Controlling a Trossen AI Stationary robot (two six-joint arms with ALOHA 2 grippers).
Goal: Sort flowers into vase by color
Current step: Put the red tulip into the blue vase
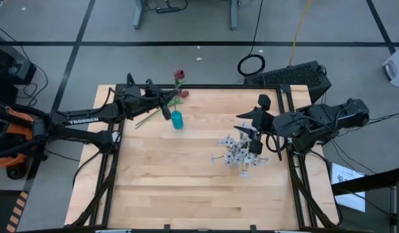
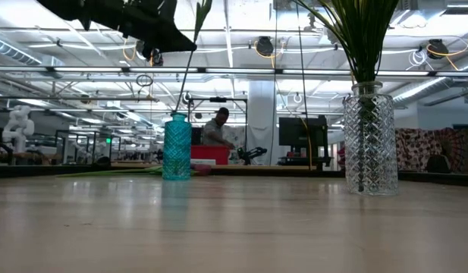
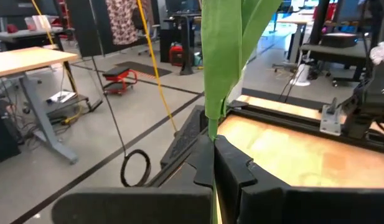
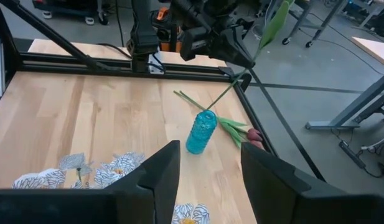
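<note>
On the desk (image 2: pixel 234 227), 1 teal vase (image 2: pixel 177 148) stands at 10 o'clock of center, a thin green stem (image 2: pixel 190 64) rising from it toward a dark hand (image 2: pixel 169 38) overhead. At 3 o'clock, 1 clear glass vase (image 2: pixel 369 140) holds green stems (image 2: pixel 360 38). A person (image 2: pixel 216 129) sits far behind.

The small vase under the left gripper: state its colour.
The small vase is turquoise blue, with a textured surface. It shows best in the right wrist view.

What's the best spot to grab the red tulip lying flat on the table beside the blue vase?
Take the lying tulip by its bare stem end, away from the bud. Come straight down with the gripper across the stem: it lies flat, and the blue vase crowds mid-stem.
</note>
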